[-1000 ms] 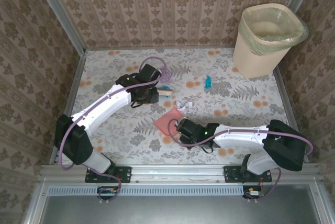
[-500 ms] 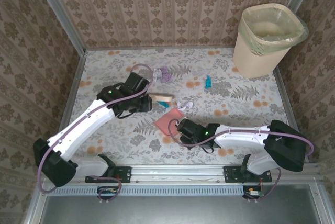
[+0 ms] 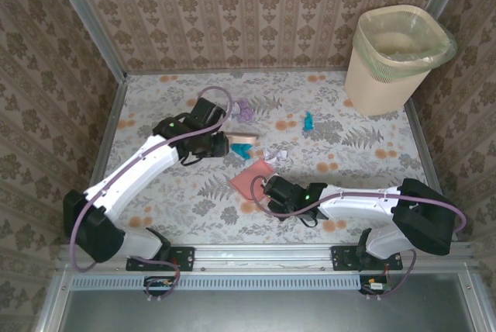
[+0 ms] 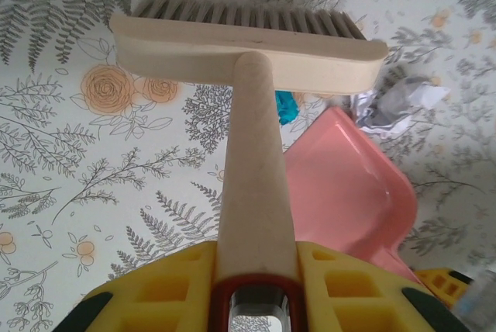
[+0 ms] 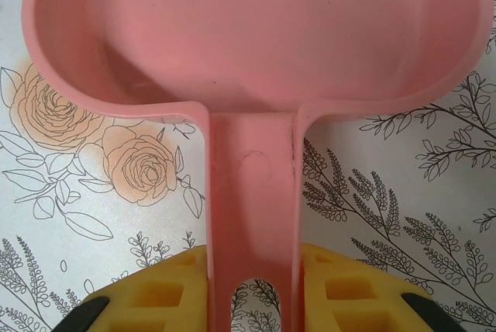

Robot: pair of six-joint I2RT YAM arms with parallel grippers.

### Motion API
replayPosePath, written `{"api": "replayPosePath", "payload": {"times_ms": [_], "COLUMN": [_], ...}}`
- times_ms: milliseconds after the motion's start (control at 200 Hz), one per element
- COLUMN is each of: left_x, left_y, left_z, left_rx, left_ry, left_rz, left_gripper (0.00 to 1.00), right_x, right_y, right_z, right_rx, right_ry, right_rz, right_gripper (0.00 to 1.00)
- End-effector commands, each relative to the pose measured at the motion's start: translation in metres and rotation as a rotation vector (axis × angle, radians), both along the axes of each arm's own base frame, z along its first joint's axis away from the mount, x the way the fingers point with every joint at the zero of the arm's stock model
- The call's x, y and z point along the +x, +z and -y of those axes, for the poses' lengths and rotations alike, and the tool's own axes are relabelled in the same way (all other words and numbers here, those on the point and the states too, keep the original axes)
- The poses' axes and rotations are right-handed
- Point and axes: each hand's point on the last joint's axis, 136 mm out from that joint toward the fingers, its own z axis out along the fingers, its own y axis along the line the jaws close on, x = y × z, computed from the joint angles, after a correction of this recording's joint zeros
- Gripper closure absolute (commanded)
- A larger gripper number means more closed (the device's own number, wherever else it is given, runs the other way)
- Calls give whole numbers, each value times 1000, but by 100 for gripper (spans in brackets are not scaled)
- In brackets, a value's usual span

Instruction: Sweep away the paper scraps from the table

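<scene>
My left gripper [image 4: 256,289] is shut on the handle of a cream brush [image 4: 248,49], whose bristles are a little above the table [image 3: 170,192] left of centre. A small teal paper scrap [image 4: 286,107] lies just under the brush head, on the dustpan's side. A white crumpled scrap [image 4: 395,99] lies beside the lip of the pink dustpan [image 5: 248,29]. My right gripper [image 5: 252,289] is shut on the dustpan's handle and keeps it flat on the table. A purple scrap [image 3: 242,108] lies beyond the brush [image 3: 244,140], and another teal scrap [image 3: 308,121] lies further right.
A cream waste bin [image 3: 399,57] with a clear liner stands at the back right corner. Metal rails [image 3: 108,138] and patterned walls close in the table on the left, back and right. Both arms reach toward the table's middle.
The left arm drew the brush head away from the purple scrap and nearer the dustpan, with a teal scrap beside it. The right arm and dustpan stayed put.
</scene>
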Motion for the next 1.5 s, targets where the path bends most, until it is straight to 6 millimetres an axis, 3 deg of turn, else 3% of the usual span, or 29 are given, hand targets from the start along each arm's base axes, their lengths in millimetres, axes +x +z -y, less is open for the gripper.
{"api": "replayPosePath", "payload": {"times_ms": [0, 150, 305, 535, 770, 1125, 1495], "left_x": [4, -15, -41, -78, -100, -101, -72], "left_y": [2, -11, -23, -21, -19, 2, 17], "left_z": [12, 11, 4, 2, 19, 24, -16], "left_rx": [29, 125, 94, 7, -112, -187, -182], "left_ry": [-62, -111, -123, -177, -241, -252, -51], "left_rz": [-3, -40, -84, -133, -187, -128, 18], "left_gripper": [100, 100, 100, 100, 100, 100, 100], "right_x": [-5, -3, -3, -3, -3, -2, -3], "right_y": [-10, -1, -1, -1, -1, 0, 2], "right_z": [19, 18, 18, 18, 18, 19, 19], "right_rx": [-57, -28, -21, -16, -16, -8, 0], "right_ry": [-31, -32, -34, -36, -37, -42, -39], "right_rz": [-25, -9, -13, -17, -15, -12, -7], "right_gripper": [100, 100, 100, 100, 100, 100, 100]}}
